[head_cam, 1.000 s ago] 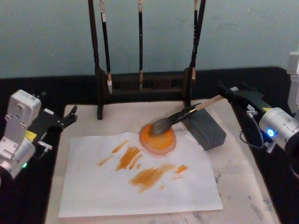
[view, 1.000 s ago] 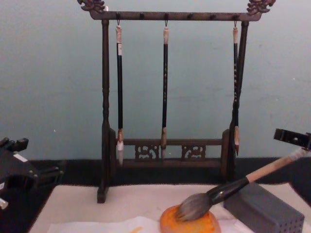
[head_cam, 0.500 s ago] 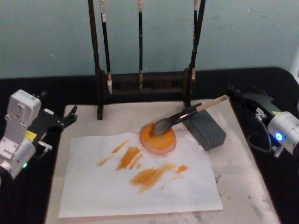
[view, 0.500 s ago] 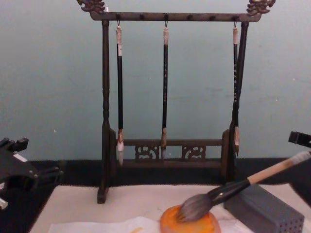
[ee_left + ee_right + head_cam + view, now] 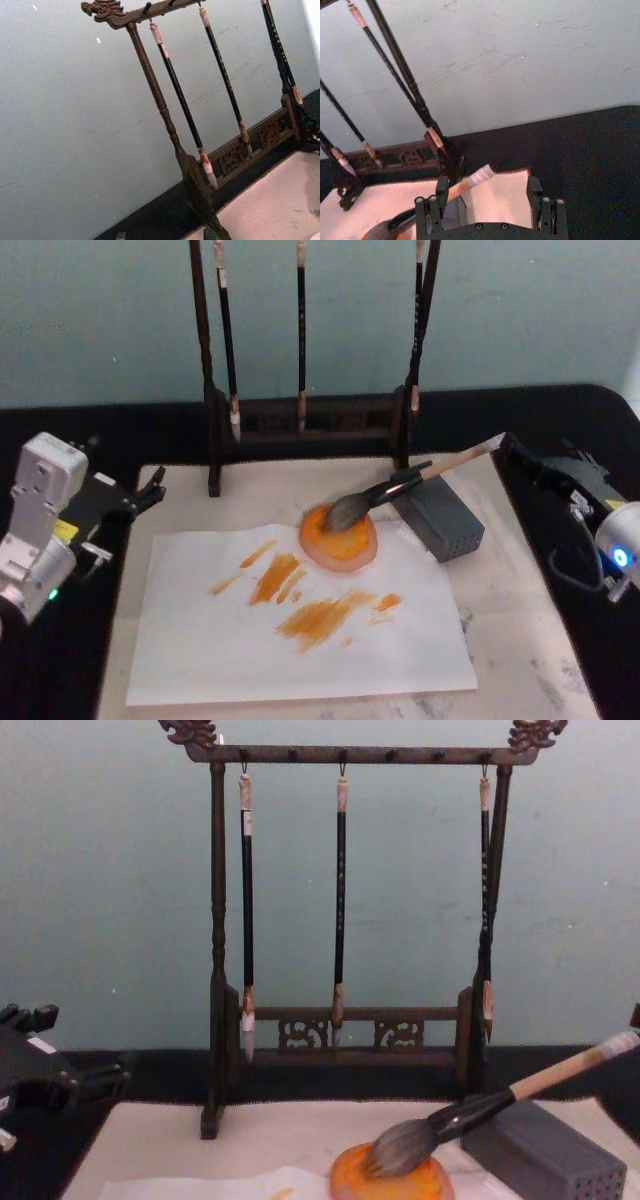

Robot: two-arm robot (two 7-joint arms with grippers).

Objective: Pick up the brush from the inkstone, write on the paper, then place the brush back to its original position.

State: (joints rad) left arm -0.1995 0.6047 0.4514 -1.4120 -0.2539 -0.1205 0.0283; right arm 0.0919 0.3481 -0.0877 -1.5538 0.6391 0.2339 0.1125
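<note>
Head view: brush (image 5: 385, 490) bristles on inkstone (image 5: 338, 536), handle propped on grey block (image 5: 443, 515) near mat's (image 5: 520, 620) back-right corner. Inkstone overlaps paper's (image 5: 300, 640) back edge. Right gripper (image 5: 522, 457) just off handle end, off mat's right edge; left gripper (image 5: 150, 490) at mat's back-left corner, fingers apart.
Right wrist view: right gripper fingers (image 5: 441, 192) apart, brush cap between them, untouched.
Chest view: brush tilted, bristles in inkstone.

No readable text or labels anywhere.

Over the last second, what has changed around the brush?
The right gripper, open, has backed away from the brush toward the robot's right, leaving its handle end free. The brush stayed put, bristles on the inkstone, handle on the grey block. The left gripper and paper are unchanged.
</note>
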